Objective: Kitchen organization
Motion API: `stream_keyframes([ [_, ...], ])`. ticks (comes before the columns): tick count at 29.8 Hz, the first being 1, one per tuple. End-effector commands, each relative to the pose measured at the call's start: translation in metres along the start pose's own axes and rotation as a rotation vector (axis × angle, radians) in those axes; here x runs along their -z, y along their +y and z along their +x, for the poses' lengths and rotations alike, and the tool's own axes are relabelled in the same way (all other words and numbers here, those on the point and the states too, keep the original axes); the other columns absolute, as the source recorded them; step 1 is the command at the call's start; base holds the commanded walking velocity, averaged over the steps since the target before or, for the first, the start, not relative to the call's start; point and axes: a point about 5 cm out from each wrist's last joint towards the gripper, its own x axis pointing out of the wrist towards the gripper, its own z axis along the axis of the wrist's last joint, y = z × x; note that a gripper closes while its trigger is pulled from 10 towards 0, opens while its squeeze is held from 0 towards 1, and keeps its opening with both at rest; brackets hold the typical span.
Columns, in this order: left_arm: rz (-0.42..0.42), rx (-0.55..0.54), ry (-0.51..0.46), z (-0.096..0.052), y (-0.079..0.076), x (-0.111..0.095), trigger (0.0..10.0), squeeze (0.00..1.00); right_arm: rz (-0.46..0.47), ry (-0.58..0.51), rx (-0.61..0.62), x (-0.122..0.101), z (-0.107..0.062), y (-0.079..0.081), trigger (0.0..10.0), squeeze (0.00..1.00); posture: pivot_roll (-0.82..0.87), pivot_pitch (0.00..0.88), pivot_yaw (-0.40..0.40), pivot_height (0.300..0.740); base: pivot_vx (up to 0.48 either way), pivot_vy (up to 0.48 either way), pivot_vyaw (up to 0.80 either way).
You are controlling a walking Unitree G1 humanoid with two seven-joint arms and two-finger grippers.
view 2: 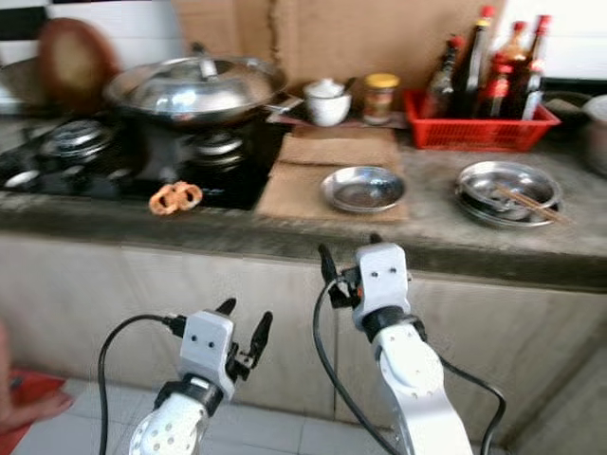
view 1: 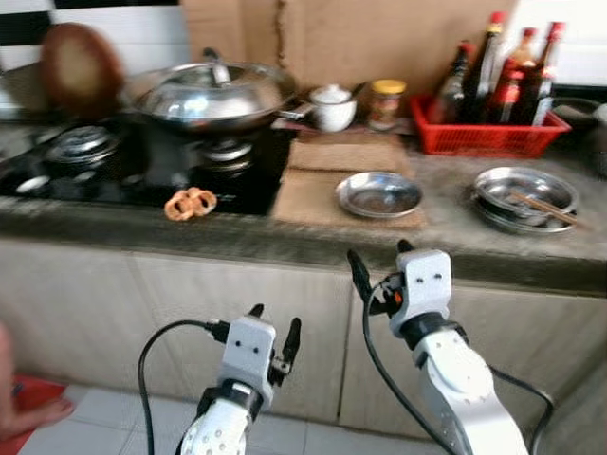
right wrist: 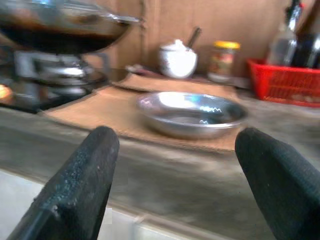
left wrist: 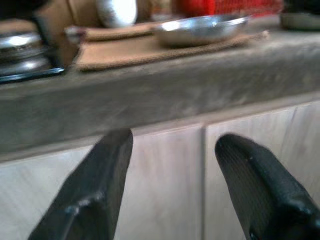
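Note:
An empty steel dish rests on a brown mat at the middle of the stone counter. A second steel dish holding chopsticks lies further right. My right gripper is raised in front of the counter edge, just below the empty dish, fingers open and holding nothing; its wrist view faces that dish. My left gripper hangs lower, before the cabinet doors, also open and empty. A pair of orange-handled scissors lies on the black hob.
A lidded steel wok sits on the hob at left. Behind the mat stand a white pot and a jar. A red basket of bottles is at back right. A person's foot shows low left.

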Motion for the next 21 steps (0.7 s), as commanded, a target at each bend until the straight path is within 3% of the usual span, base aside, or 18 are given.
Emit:
stream_keyframes([
  [1, 0.016, -0.007, -0.003, -0.001, 0.004, -0.001, 10.0, 0.00, 0.023, -0.017, -0.005, -0.004, 0.003, 0.005, 10.0, 0.00, 0.01, 0.022, -0.011, 0.740, 0.428, 0.000, 0.00],
  [7, 0.013, -0.010, 0.001, -0.001, 0.005, 0.000, 10.0, 0.00, 0.024, -0.018, -0.002, -0.005, 0.004, 0.004, 10.0, 0.00, 0.01, 0.024, -0.007, 0.740, 0.408, 0.000, -0.61],
  [11, 0.007, -0.017, 0.020, -0.001, 0.006, 0.002, 10.0, 0.00, 0.029, -0.031, -0.004, -0.008, 0.005, 0.004, 10.0, 0.00, 0.01, 0.025, -0.009, 0.740, 0.000, 0.000, -0.80],
  [19, 0.008, -0.006, 0.037, 0.000, 0.005, 0.004, 10.0, 0.00, 0.048, -0.093, -0.013, -0.025, 0.015, 0.000, 10.0, 0.00, 0.02, 0.028, -0.008, 0.740, 0.000, 0.000, 0.00],
  [21, 0.008, -0.008, 0.034, 0.000, 0.005, 0.004, 10.0, 0.00, 0.079, -0.133, -0.025, -0.041, 0.024, -0.004, 10.0, 0.00, 0.02, 0.030, -0.007, 0.740, 0.000, 0.000, 0.00],
])
